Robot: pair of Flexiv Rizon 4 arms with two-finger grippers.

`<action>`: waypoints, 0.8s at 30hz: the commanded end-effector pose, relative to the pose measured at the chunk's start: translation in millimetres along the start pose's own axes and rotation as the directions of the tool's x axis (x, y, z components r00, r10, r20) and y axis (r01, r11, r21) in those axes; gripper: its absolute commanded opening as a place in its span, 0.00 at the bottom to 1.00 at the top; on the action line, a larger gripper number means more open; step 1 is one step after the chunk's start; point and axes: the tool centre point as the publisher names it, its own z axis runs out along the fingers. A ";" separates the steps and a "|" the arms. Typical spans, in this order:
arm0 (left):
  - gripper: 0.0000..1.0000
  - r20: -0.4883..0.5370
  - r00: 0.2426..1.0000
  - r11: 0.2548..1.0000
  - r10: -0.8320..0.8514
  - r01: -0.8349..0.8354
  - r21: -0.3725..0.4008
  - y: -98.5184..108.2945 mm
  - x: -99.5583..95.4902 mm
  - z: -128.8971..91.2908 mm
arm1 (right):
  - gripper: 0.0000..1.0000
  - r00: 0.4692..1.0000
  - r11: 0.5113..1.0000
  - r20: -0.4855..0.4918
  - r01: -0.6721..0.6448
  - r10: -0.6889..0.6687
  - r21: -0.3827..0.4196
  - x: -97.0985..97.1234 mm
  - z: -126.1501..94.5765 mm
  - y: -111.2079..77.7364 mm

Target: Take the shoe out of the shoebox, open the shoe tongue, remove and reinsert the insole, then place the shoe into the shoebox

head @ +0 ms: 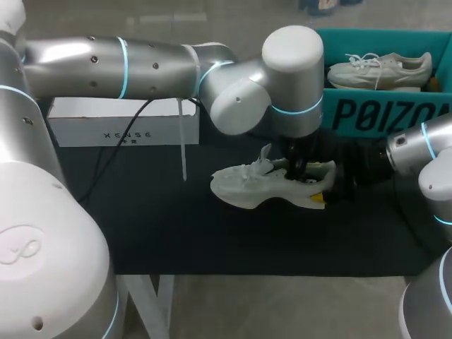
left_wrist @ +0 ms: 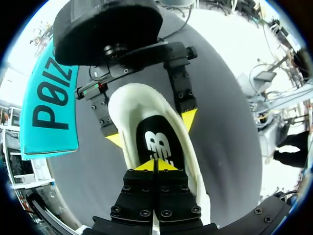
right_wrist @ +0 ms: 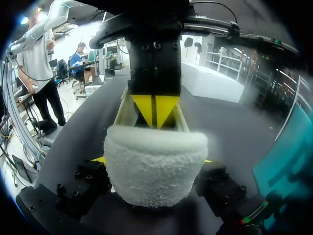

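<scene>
The head camera looks down from above and behind the robot, well back from the white sneaker (head: pixel 272 185) on the black table (head: pixel 176 240). The left wrist camera hangs close above the sneaker, facing down into its opening and toward the heel. The right wrist camera sits low, just behind the heel, facing along the sneaker. All three views share the sneaker. The right wrist view also takes in the left gripper (right_wrist: pixel 156 110), and the left wrist view the right gripper (left_wrist: pixel 152 128).

Left gripper (left_wrist: pixel 155 165), yellow tips pressed together, sits over the black insole (left_wrist: pixel 159 142) inside the white shoe (left_wrist: pixel 129 105); right gripper (left_wrist: pixel 152 129) clasps the shoe from both sides just ahead; teal shoebox (left_wrist: pixel 49 112) stands beside it on the grey table (left_wrist: pixel 220 122).
</scene>
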 end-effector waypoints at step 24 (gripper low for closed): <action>0.20 -0.171 0.980 0.994 -0.106 0.102 -0.031 30.6 37.6 27.1 | 0.00 1.000 1.000 0.003 0.001 -0.001 0.002 -2.3 9.0 -8.0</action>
